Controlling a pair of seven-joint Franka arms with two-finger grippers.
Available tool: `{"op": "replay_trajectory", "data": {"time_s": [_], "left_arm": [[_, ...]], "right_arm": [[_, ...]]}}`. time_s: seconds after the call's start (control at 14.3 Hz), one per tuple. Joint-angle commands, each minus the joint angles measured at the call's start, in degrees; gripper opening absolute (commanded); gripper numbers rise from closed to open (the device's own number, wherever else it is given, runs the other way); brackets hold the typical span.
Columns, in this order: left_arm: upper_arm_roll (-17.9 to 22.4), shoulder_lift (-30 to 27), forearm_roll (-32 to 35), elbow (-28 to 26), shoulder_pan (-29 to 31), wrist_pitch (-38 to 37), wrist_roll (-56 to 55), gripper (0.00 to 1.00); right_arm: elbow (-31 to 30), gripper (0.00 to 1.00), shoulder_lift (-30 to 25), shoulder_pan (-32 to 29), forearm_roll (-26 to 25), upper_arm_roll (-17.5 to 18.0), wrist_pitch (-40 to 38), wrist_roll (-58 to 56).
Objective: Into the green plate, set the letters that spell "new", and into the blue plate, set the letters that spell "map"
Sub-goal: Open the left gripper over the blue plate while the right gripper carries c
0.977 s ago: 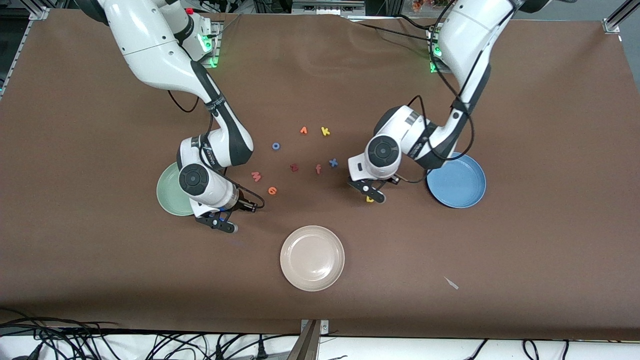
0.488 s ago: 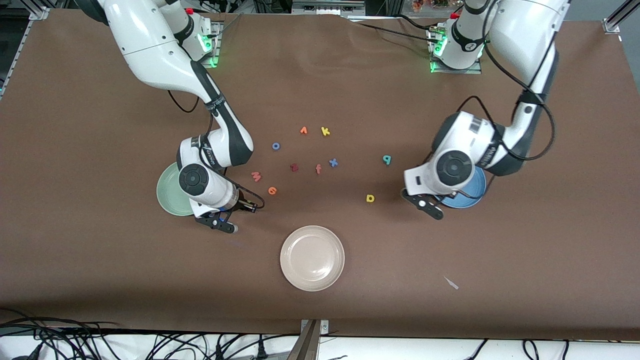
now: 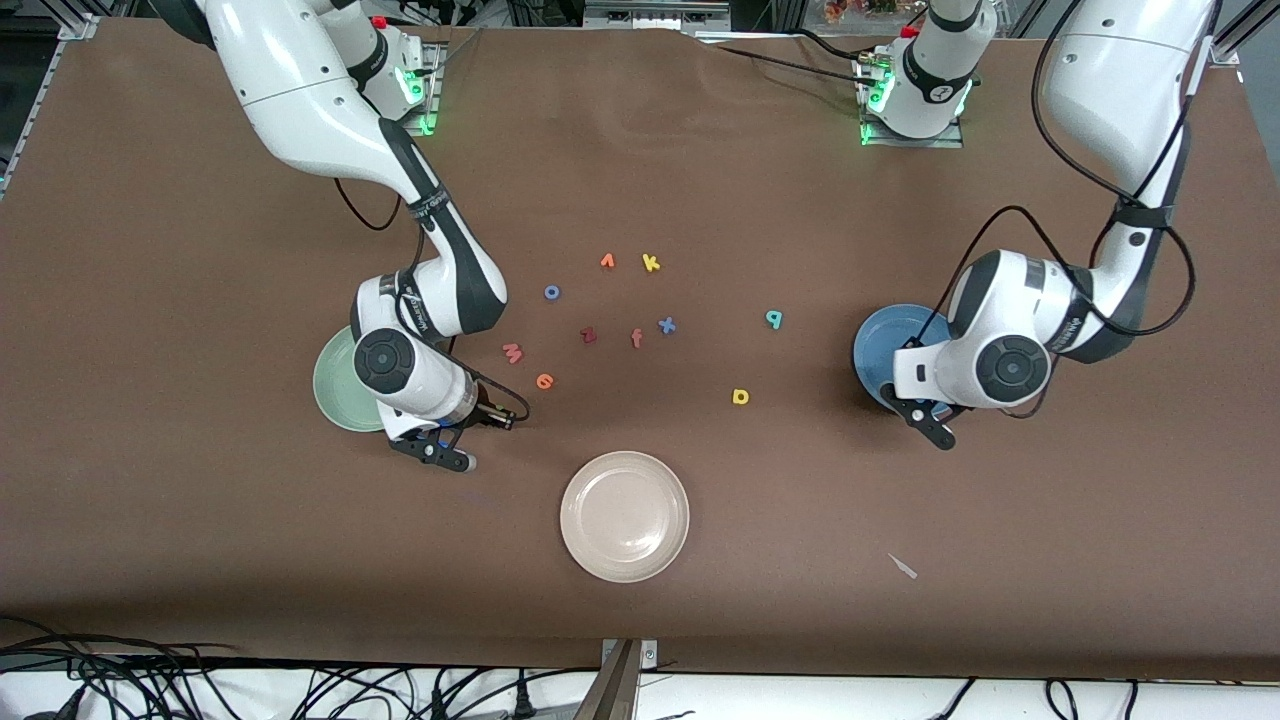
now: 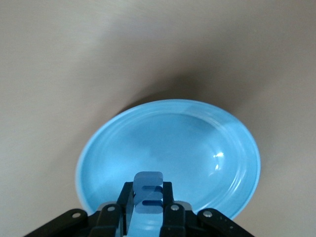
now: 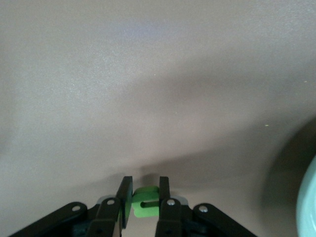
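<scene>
Blue m (image 4: 148,193) sits clamped in the left pincer (image 4: 148,217) over the blue plate (image 4: 212,148); right pincer (image 5: 143,205) clamps the green n (image 5: 144,203).

High front camera; wrist cameras face tabletop (image 3: 200,300).

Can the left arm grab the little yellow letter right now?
Probably not yet. The left claw is already shut on the blue m over the blue plate, so it is full. The table around the yellow a is bare, so after dropping the m it likely could.
</scene>
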Motion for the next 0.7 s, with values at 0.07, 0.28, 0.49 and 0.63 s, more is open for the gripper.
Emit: {"op": "replay_trajectory", "data": {"time_s": [0.07, 0.28, 0.49, 0.63], "left_arm": [[-0.65, -0.95, 1.57, -4.81, 1.46, 5.36, -0.11, 0.0], [-0.65, -0.16, 1.49, -4.81, 1.55, 6.07, -0.46, 0.0], [-0.65, 0.19, 1.49, -4.81, 1.55, 6.07, -0.46, 0.76], [-0.74, -0.42, 1.49, -4.46, 1.55, 5.46, 0.06, 1.0]], "right_arm": [[2.59, 0.09, -2.0, -0.5, 0.76, -0.8, -7.95, -5.27], [2.32, 0.02, -3.76, -1.12, 0.76, -2.46, -12.17, -9.76], [1.27, 0.02, -5.35, -1.21, 0.76, -5.71, -16.83, -15.11], [-1.96, 0.02, -8.15, -1.21, 0.85, -7.82, -17.64, -19.59]]}}
